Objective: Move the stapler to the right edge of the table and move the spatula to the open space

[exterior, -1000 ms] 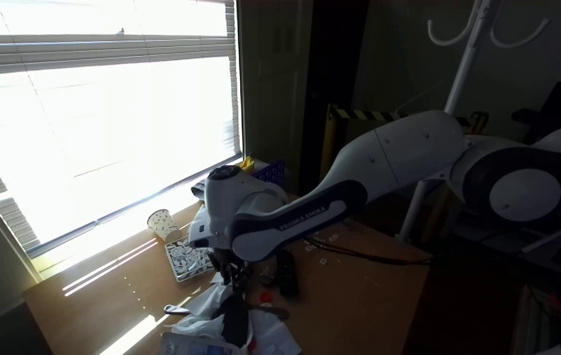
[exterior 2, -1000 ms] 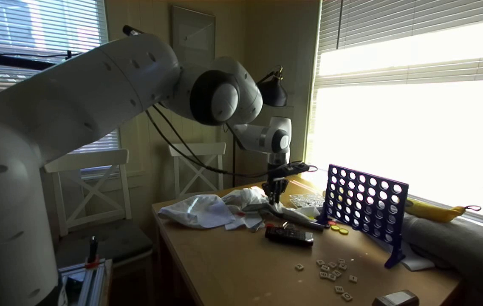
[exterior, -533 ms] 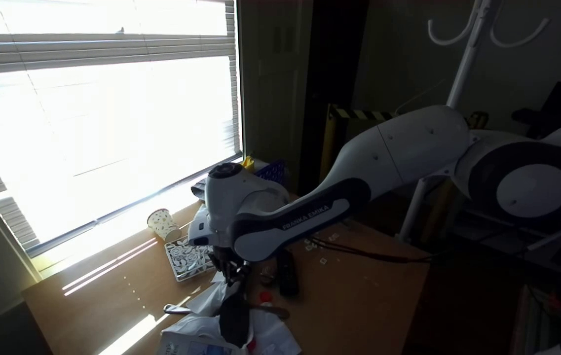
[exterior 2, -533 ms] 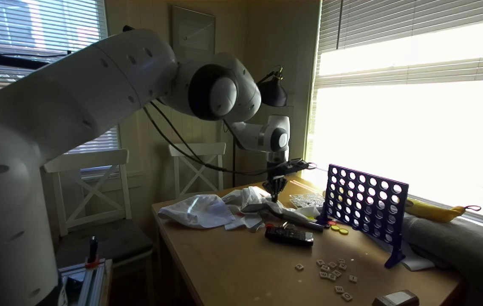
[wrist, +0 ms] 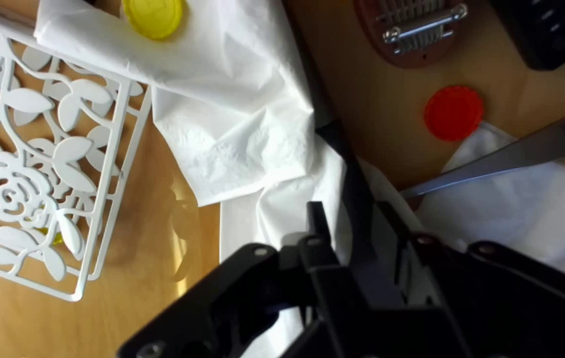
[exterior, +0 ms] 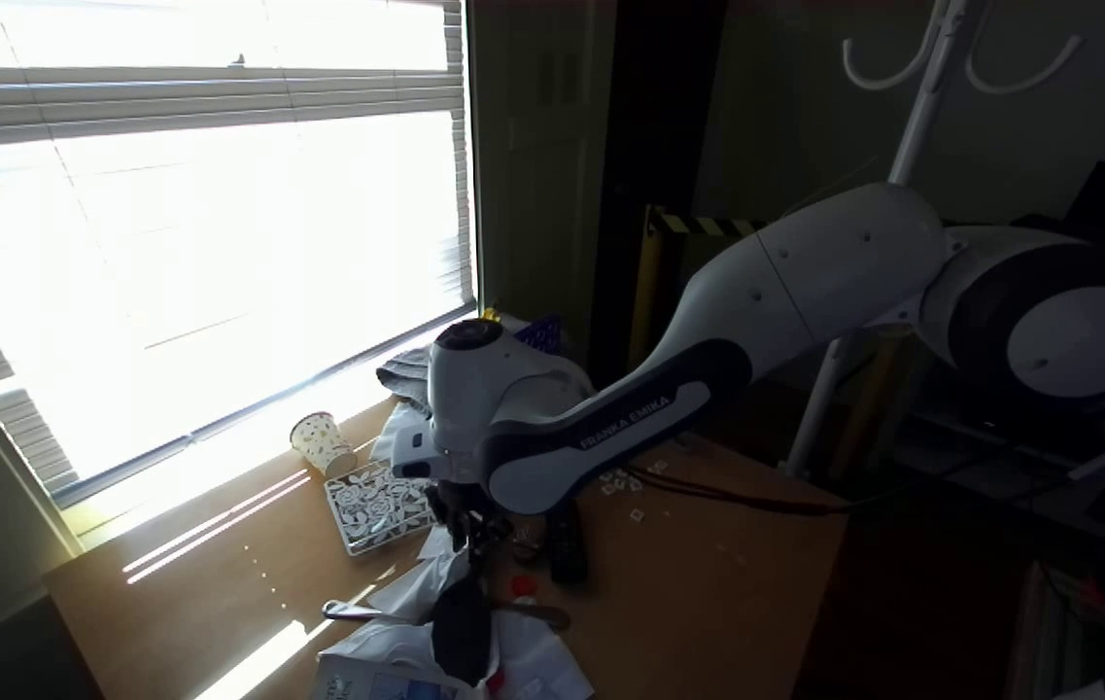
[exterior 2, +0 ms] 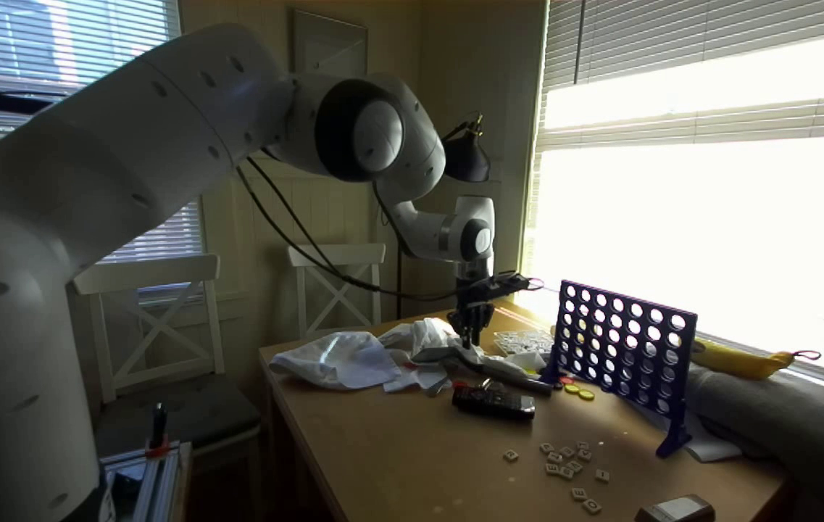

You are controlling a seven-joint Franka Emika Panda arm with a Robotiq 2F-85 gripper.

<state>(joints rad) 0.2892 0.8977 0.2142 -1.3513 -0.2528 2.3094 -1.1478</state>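
Note:
The black spatula lies on the cluttered brown table (exterior 2: 397, 449), partly over white crumpled wraps. Its dark blade (exterior: 462, 630) and its handle (exterior 2: 509, 376) show in the exterior views. My gripper (exterior 2: 471, 342) points down over the spatula's neck and also shows in an exterior view (exterior: 472, 552). In the wrist view the gripper (wrist: 352, 206) is open, and the dark spatula (wrist: 358, 199) runs between its fingers with gaps at the sides. I cannot make out a stapler for certain. A dark block with a light top (exterior 2: 676, 509) is cut off at the bottom of an exterior view.
A white lattice holder (wrist: 11, 191), a yellow disc (wrist: 153, 15), a red disc (wrist: 453, 113), a knife (wrist: 511, 154) and a small wooden thing with metal tines (wrist: 411, 32) lie close around. A black remote (exterior 2: 493, 403), letter tiles (exterior 2: 553, 469) and a blue upright grid (exterior 2: 675, 435) stand further off.
The arm's elbow has risen. In an exterior view the gripper has shifted a little to the right. It has turned slightly and its fingers look further apart than half a second ago. The spatula looks still since then.

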